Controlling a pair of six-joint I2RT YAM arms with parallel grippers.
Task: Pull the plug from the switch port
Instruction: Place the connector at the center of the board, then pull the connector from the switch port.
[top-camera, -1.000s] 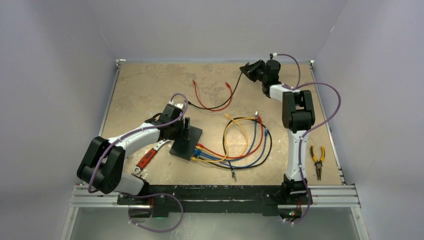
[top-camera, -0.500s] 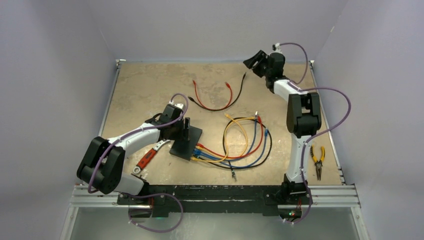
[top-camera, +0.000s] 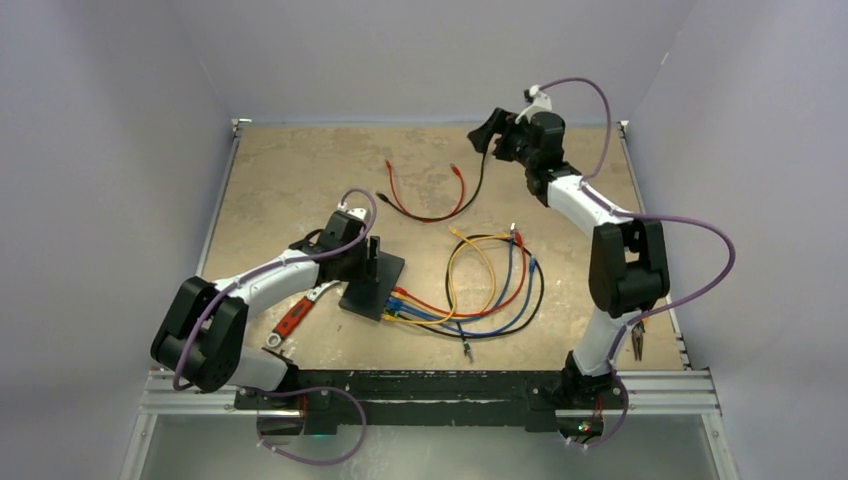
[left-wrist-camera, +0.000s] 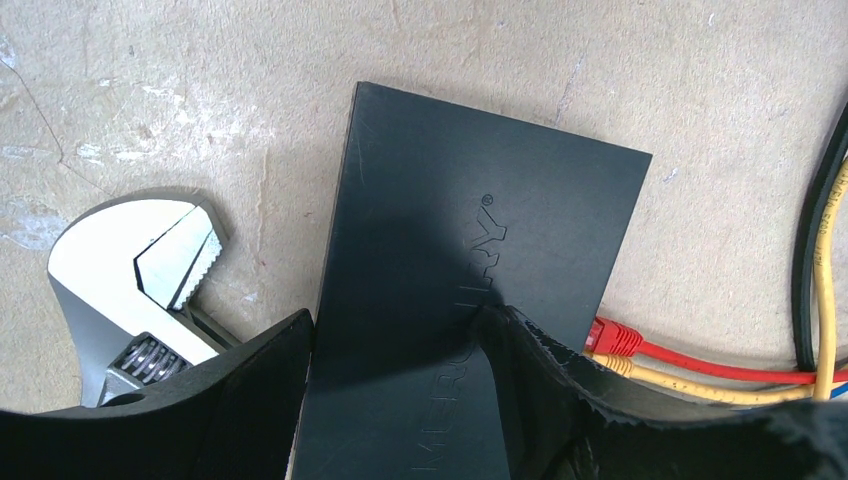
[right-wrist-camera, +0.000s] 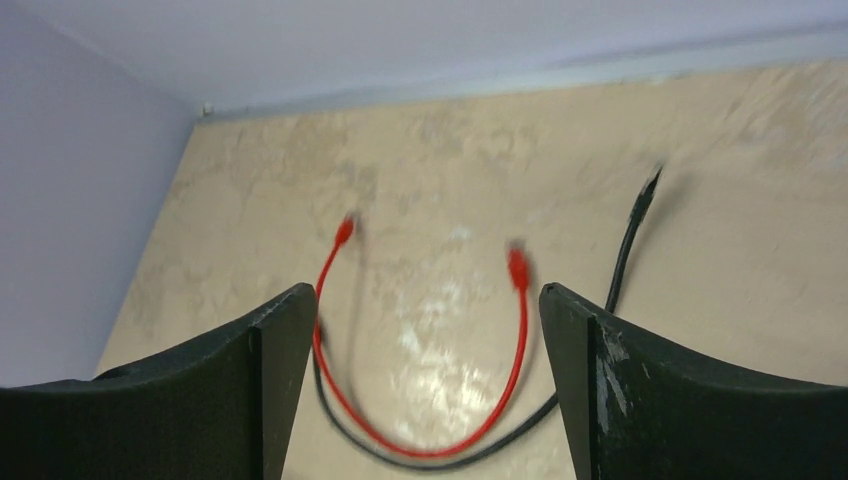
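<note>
Lying at the lower left of the top view, an adjustable wrench (top-camera: 293, 318) sits beside the left arm. Right of it, the left gripper (top-camera: 372, 252) is down on the switch (top-camera: 378, 283), left of centre on the table (top-camera: 280, 170). Its fingers are parted, one against the box's left edge, the other over its top face; whether they squeeze it I cannot tell. Coloured plugs (top-camera: 397, 300) sit in the switch's lower right edge, their cables (top-camera: 440, 318) looping at centre. Above centre lie a loose red cable (right-wrist-camera: 522, 330) and a black cable (right-wrist-camera: 625, 255). Upper right, the right gripper (right-wrist-camera: 425, 295) hangs spread wide, empty. Pliers (top-camera: 638, 340) lie at the right edge.
</note>
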